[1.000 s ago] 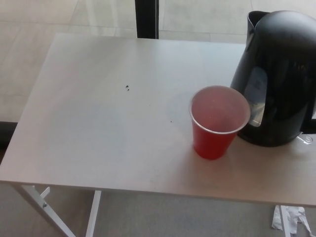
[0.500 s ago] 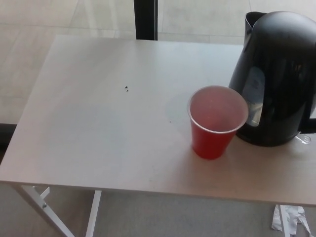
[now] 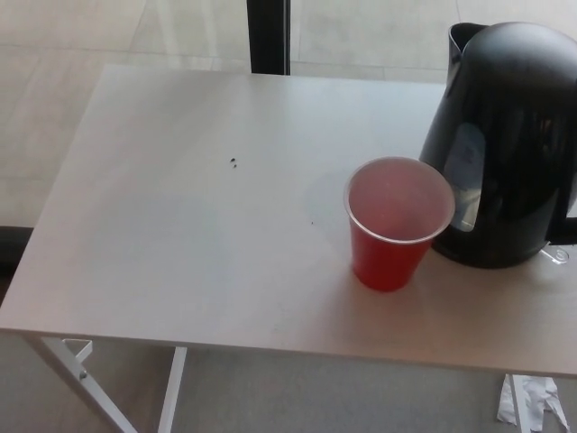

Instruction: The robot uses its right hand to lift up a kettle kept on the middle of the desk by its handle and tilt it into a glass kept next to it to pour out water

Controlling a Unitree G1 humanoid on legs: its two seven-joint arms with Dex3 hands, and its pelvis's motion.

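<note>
This looks like an office or lab test space rather than a kitchen. A plain pale rectangular desk (image 3: 180, 234) on white metal legs (image 3: 77, 374) stands on grey carpet (image 3: 297, 397) beside a pale tiled floor (image 3: 54, 54), with a dark vertical frame post (image 3: 268, 34) behind. No robot hand shows to place things against.

You are looking at a kettle (image 3: 509, 144) of glossy black plastic, smooth enough to catch reflections, with a clear window panel in its side. The cup (image 3: 397, 225) is thin red plastic, paler inside. The desk (image 3: 180, 225) top is matt, smooth and pale, carried on white-painted metal legs (image 3: 77, 374).
</note>
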